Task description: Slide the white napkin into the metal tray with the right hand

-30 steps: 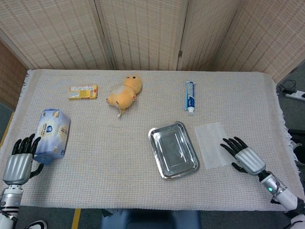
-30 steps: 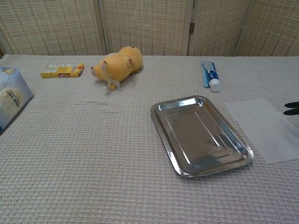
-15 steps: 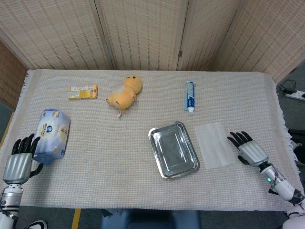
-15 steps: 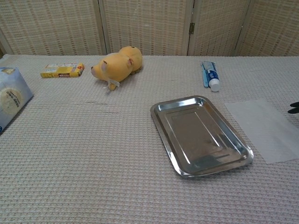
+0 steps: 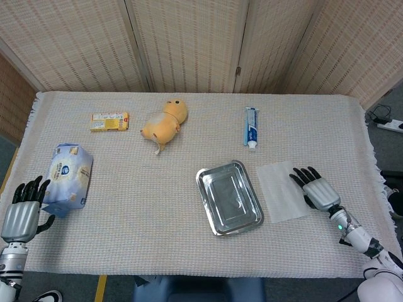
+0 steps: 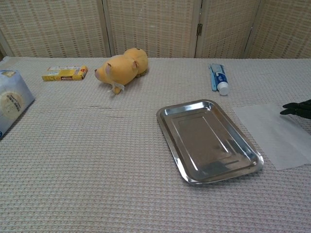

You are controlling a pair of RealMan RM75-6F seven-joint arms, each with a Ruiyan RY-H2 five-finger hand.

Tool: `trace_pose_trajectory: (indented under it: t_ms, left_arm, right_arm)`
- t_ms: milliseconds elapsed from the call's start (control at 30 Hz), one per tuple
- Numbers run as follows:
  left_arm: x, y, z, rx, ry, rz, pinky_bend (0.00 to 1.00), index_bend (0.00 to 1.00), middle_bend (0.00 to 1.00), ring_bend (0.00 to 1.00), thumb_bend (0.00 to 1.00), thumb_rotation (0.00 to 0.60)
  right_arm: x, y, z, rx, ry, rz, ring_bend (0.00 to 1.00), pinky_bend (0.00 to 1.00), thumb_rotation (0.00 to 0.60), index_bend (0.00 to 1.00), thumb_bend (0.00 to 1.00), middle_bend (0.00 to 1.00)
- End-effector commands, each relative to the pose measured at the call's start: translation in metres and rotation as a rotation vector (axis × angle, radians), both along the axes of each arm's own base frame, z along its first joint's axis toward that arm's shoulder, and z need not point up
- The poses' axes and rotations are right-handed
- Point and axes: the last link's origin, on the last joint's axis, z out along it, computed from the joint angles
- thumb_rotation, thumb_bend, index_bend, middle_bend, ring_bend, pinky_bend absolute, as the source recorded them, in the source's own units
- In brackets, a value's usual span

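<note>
The white napkin (image 5: 281,190) (image 6: 276,133) lies flat on the cloth just right of the metal tray (image 5: 229,197) (image 6: 209,140), which holds nothing. My right hand (image 5: 314,189) (image 6: 297,109) is over the napkin's right edge with its fingers spread, palm down; only dark fingertips show in the chest view. Whether it touches the napkin I cannot tell. My left hand (image 5: 23,210) is open at the table's front left corner, beside the tissue pack.
A blue tissue pack (image 5: 68,177) (image 6: 10,102) lies at the left. A yellow box (image 5: 109,121), a yellow plush toy (image 5: 164,123) (image 6: 121,68) and a toothpaste tube (image 5: 250,126) (image 6: 217,77) lie along the far side. A beige woven cloth (image 5: 145,201) covers the table.
My right hand has moved left and forward, from beside the napkin's right edge to over it. The napkin and tray have stayed put. My left hand has hardly moved.
</note>
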Motion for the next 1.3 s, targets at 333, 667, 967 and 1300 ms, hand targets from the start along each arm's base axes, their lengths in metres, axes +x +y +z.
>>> trace_pose_trajectory:
  t_ms: [333, 667, 967, 1300]
  left_arm:
    - [0.001, 0.003, -0.004, -0.001, 0.014, -0.003, 0.0, 0.0, 0.0, 0.0, 0.35, 0.6]
    - [-0.001, 0.004, -0.003, 0.011, 0.02, -0.001, 0.0, 0.0, 0.0, 0.0, 0.35, 0.6]
    - [-0.001, 0.003, -0.002, 0.01, 0.021, -0.01, 0.0, 0.0, 0.0, 0.0, 0.35, 0.6]
    - [0.0, 0.001, -0.001, 0.02, 0.034, -0.021, 0.0, 0.0, 0.0, 0.0, 0.35, 0.6]
  right_arm:
    - [0.003, 0.0, -0.005, 0.001, -0.019, 0.005, 0.0, 0.0, 0.6, 0.24, 0.45, 0.0]
    - [0.021, -0.006, -0.018, 0.001, -0.067, 0.054, 0.0, 0.0, 0.6, 0.36, 0.45, 0.0]
    - [0.031, -0.002, -0.016, -0.044, -0.119, 0.112, 0.01, 0.0, 0.6, 0.58, 0.45, 0.09]
    - [0.037, -0.003, -0.014, -0.08, -0.151, 0.133, 0.07, 0.0, 0.6, 0.71, 0.45, 0.2]
